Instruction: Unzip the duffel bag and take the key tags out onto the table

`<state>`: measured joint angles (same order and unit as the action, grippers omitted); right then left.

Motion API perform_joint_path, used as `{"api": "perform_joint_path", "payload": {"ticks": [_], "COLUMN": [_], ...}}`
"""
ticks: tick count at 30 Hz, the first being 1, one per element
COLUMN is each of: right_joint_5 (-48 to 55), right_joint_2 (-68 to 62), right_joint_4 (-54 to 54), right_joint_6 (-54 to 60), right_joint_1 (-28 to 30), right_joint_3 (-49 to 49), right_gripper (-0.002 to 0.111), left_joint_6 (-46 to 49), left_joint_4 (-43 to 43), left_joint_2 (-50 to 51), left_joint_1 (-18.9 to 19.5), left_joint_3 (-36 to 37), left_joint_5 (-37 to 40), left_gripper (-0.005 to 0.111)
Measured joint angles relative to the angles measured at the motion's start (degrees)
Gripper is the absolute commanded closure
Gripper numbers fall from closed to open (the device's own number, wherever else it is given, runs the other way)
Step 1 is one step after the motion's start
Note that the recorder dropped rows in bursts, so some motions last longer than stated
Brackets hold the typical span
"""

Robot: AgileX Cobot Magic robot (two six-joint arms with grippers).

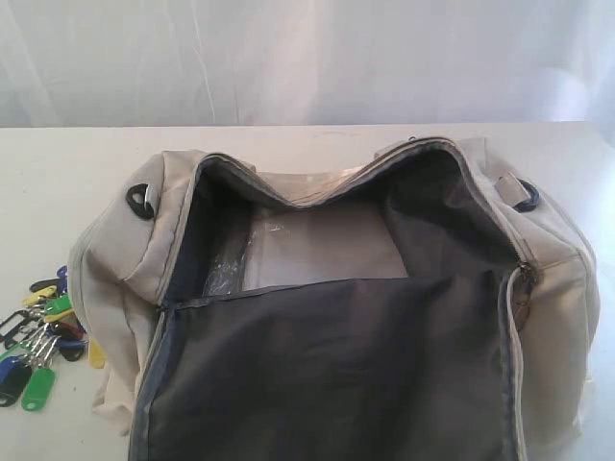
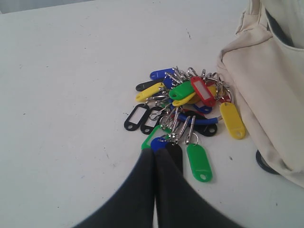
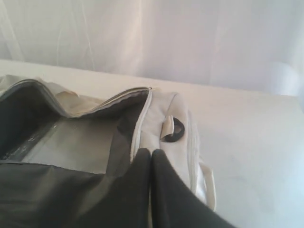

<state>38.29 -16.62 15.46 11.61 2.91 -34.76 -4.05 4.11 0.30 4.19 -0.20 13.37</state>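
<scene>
I find the bag [image 1: 104,274] unzipped and gaping, dark lining showing. The tags [image 2: 183,111] lie heaped on the table [image 2: 66,95], just beside the bag's end. Left gripper [image 2: 155,154] is pinched together and empty, near the heap. Right gripper [image 3: 150,154] is likewise closed and empty, held back from the bag.

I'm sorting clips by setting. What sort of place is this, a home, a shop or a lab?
Probably a lab or staged test bench: a plain white table, a white curtain hung behind it as a backdrop, and an open duffel bag with a bunch of key tags beside it.
</scene>
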Motion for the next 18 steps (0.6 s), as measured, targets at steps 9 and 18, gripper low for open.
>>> {"api": "perform_joint_path", "payload": {"ticks": [9,18], "right_joint_5": [0.1,-5.3], "right_joint_2": [16.3,15.6], "right_joint_4": [-0.3,-0.2], "right_joint_6": [0.6,0.6], "right_joint_1": [2.7,2.7], "right_joint_3": [10.0,10.9], "right_gripper": [0.108,0.108], "left_joint_6": [0.0,0.0], "left_joint_4": [0.0,0.0], "left_joint_2": [-0.1,-0.1], "left_joint_1": [0.0,0.0], "left_joint_3": [0.0,0.0], "left_joint_5": [0.0,-0.1], "left_gripper": [0.107,0.107]}}
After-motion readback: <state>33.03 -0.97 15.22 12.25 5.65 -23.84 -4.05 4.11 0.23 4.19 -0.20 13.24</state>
